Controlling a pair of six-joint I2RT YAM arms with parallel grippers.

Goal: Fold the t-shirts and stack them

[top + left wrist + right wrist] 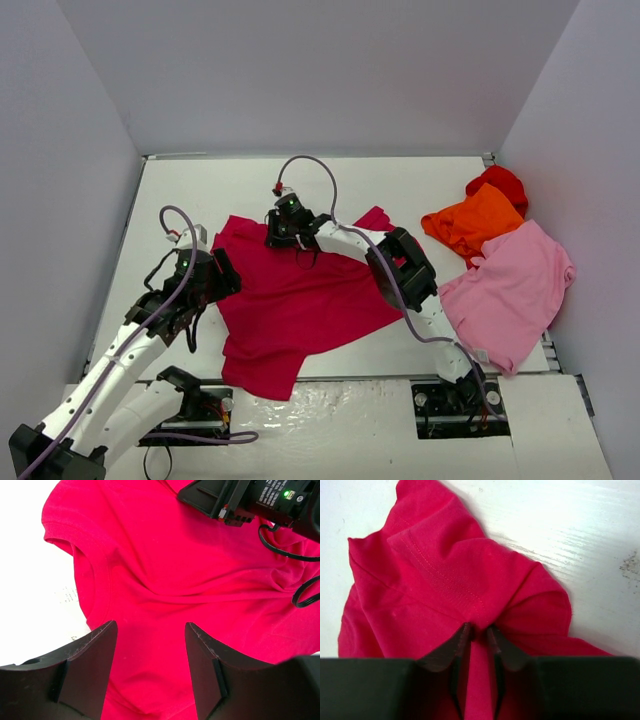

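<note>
A crimson-magenta t-shirt (295,300) lies spread and rumpled in the middle of the white table (230,185). My right gripper (281,232) reaches across to the shirt's far edge and is shut on a pinched fold of its cloth (479,630) beside a stitched hem (445,577). At the shirt's left edge my left gripper (222,276) hovers open just above the fabric (150,645), near the collar (97,575), holding nothing. At the right lie a light pink t-shirt (515,290), an orange t-shirt (470,222) and a bright red t-shirt (500,183).
Grey walls close in the table on the left, back and right. The three other shirts crowd the right side up to the wall. The right arm's wrist and cable (260,500) show at the top of the left wrist view.
</note>
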